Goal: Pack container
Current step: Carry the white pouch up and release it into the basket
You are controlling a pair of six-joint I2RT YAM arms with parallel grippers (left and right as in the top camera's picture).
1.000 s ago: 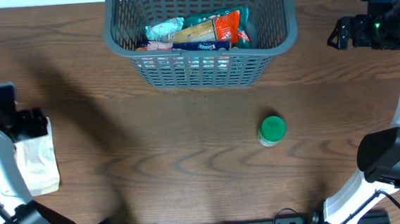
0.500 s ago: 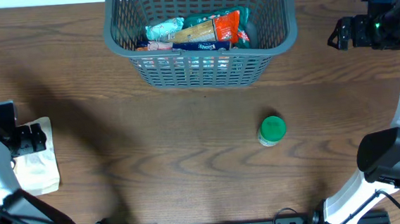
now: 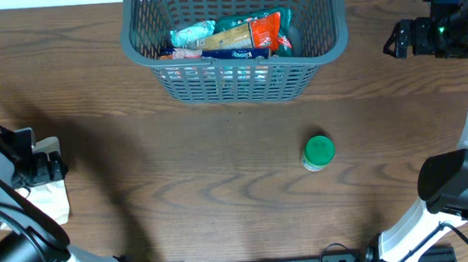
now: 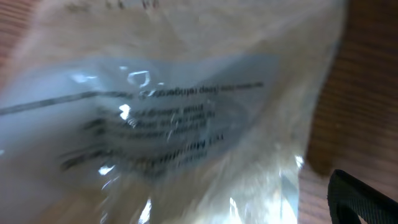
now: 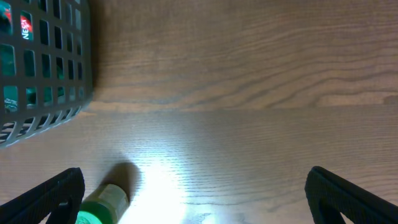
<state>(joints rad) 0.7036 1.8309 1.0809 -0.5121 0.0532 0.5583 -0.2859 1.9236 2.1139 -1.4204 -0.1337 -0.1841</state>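
Overhead, the dark grey lattice container (image 3: 239,81) stands at the table's (image 3: 220,165) far edge holding colourful packets (image 3: 231,36), a green-capped bottle (image 3: 318,152) well apart from it, my left gripper (image 3: 45,167) over a pale pouch (image 3: 57,205). My left wrist view is all blurred printed pouch (image 4: 174,124), but those jaws stand wide open. My right wrist view shows my right gripper (image 5: 199,196) spread wide and empty, container (image 5: 43,68) corner upper left, bottle (image 5: 102,208) below it.

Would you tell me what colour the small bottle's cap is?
The cap is green, best seen in the overhead view.
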